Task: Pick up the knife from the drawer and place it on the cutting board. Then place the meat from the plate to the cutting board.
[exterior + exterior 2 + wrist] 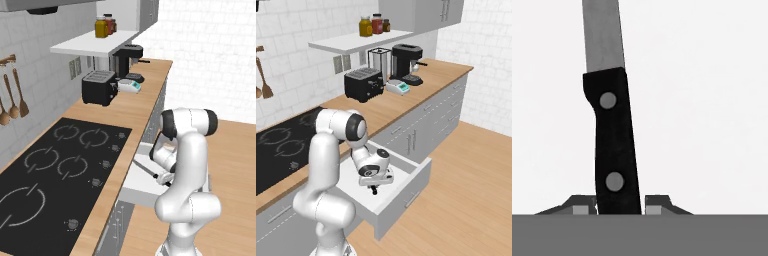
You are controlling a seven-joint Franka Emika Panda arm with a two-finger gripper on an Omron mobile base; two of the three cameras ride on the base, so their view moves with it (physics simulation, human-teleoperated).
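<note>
Item: claw [618, 206]. It is reaching down into the open drawer [406, 187] and pinching the black handle of the knife [612, 145]; in the hand view one finger [583, 205] is pressing on each side of the handle's lower end. In the right base view the claw [374, 189] is hanging just over the drawer's white floor, under the bent white arm.

Item: knife. It is lying flat on the drawer floor, its silver blade running away from the claw toward the top of the hand view, two pale rivets showing on the handle. In the left base view the knife [146, 168] is showing as a thin dark line on the white floor beside the arm.

Item: drawer [134, 189]. It is standing pulled out from the cabinet front below the wooden table [137, 107], its grey front panel and slim bar handle facing the wooden floor in the right base view.

Item: table furnishings. A black cooktop [55, 175] is occupying the near stretch. Farther along, a black toaster [99, 87], a small white scale [129, 86] and a dark coffee machine [129, 59] are standing near the wall. A white shelf [92, 44] above them is carrying jars [105, 26]. Wooden utensils [12, 97] are hanging on the tiled wall.
</note>
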